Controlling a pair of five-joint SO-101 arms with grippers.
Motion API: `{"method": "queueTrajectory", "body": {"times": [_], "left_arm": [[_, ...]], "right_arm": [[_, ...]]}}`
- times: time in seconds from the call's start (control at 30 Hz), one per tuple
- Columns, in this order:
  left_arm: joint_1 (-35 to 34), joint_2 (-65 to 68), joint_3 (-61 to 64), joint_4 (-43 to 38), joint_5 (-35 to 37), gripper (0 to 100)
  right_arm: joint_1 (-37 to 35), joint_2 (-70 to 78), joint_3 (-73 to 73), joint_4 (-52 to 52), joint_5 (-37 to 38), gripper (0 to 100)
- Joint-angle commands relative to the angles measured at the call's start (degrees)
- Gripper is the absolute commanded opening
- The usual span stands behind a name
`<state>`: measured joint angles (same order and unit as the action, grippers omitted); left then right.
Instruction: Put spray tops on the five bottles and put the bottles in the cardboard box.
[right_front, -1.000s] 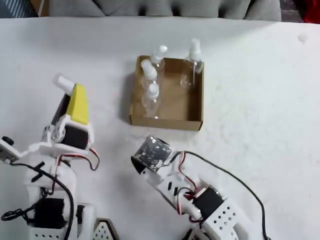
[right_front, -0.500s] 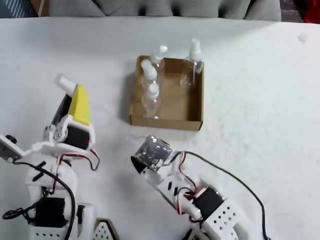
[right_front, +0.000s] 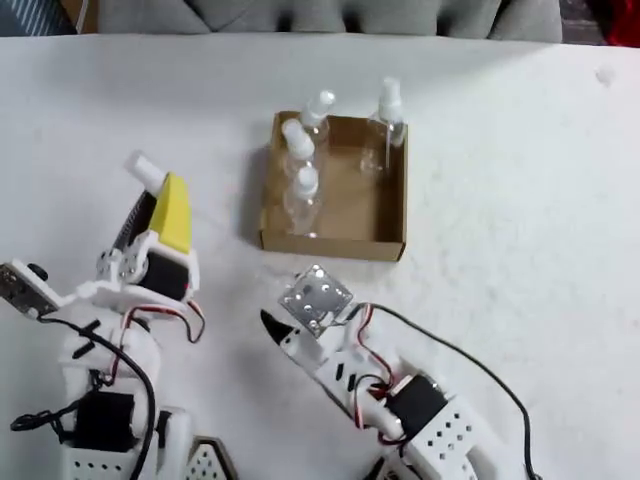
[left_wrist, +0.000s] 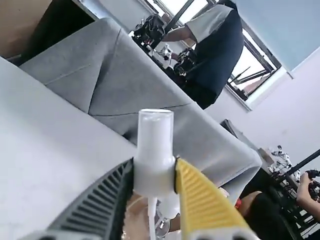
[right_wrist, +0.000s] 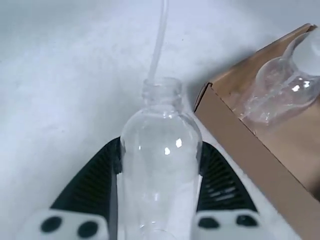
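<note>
My left gripper (right_front: 150, 182), with one yellow jaw and one black, is shut on a white spray top (right_front: 143, 167) held above the table left of the cardboard box (right_front: 335, 243). Seen from the left wrist, the spray top (left_wrist: 155, 150) stands upright between the jaws of that gripper (left_wrist: 154, 172), its thin tube hanging below. My right gripper (right_wrist: 159, 147) is shut on a clear bottle (right_wrist: 160, 170) with an open neck, and a thin tube (right_wrist: 156, 45) stands at that neck. In the high view this gripper (right_front: 275, 325) sits just in front of the box. Several capped bottles (right_front: 305, 190) stand in the box.
The white table (right_front: 520, 200) has free room to the right of the box and behind it. A grey sofa (right_front: 350, 15) runs along the far edge. A box corner (right_wrist: 240, 145) lies close beside the held bottle. Wires trail from both arm bases.
My left gripper has carried the spray top a little to the right, toward the box. The right gripper's wrist has turned slightly while keeping its place.
</note>
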<state>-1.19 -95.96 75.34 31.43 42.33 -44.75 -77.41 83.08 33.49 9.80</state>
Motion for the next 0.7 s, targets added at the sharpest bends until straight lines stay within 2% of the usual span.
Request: {"method": "queueTrajectory", "body": {"times": [0.0,0.37,0.53,0.67], "left_arm": [[0.92,-0.66,-0.18,-1.49,-0.44,2],[6.81,-0.75,0.97,-0.53,-0.88,2],[11.12,-0.84,0.97,2.55,-6.77,2],[14.99,-0.75,1.14,3.43,-7.65,2]], "right_arm": [[0.66,-1.19,-3.78,-0.92,-0.53,1.5],[1.98,-1.19,-3.78,-1.27,-0.53,1.5],[4.44,-5.76,-3.52,-0.84,-0.53,1.5],[4.26,-11.82,-2.81,2.42,-0.35,1.5]]}}
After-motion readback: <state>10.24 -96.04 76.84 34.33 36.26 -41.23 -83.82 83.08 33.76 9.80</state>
